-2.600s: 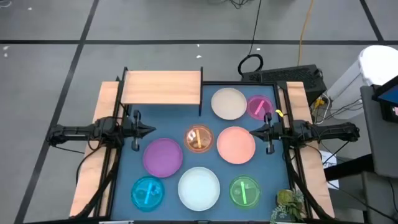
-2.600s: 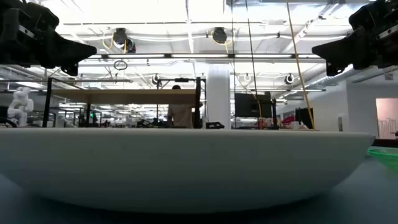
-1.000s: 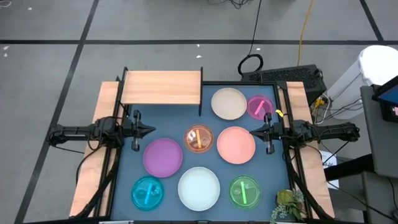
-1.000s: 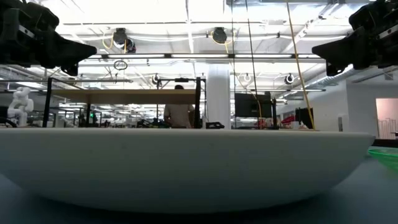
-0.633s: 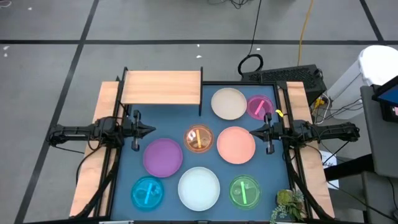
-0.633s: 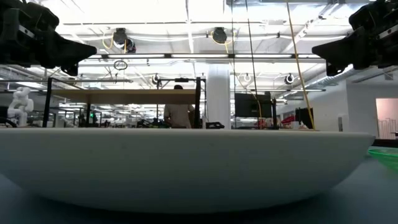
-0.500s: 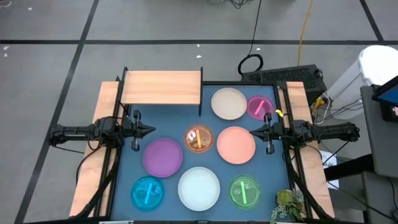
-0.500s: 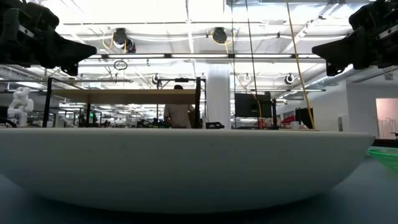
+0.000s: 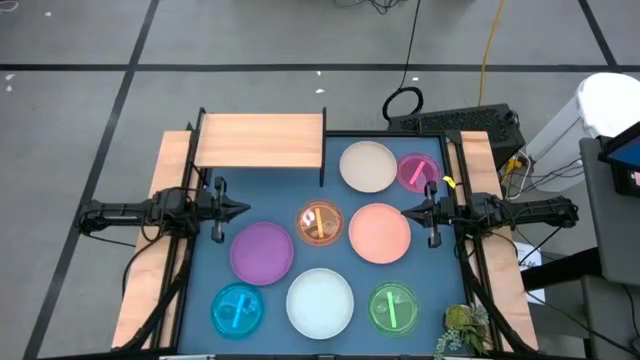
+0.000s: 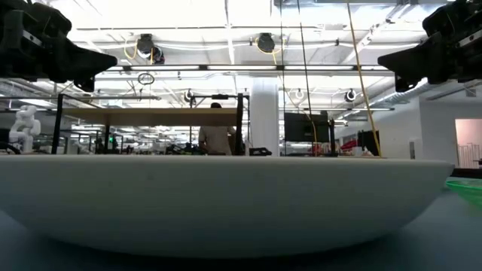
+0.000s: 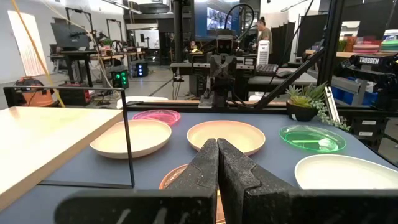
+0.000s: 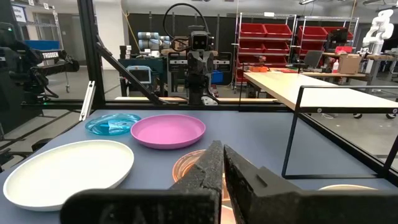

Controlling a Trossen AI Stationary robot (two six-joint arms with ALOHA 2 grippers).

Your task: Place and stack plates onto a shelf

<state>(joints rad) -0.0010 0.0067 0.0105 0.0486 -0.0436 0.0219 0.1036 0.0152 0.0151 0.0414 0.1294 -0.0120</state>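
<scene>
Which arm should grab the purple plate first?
Probably left. The left gripper, shut, hovers beside the purple plate and nearer the shelf; the right gripper sits across, by the pink plate.

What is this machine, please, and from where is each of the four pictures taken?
It is a robot with two dark arms at a table. One camera looks down from above, one sits at table height, and one rides on each wrist. The left gripper and right gripper face each other over the blue table, fingers shut, holding nothing. Eight plates lie there, among them a purple plate, a pink plate and a white plate. The wooden shelf carries nothing.
</scene>
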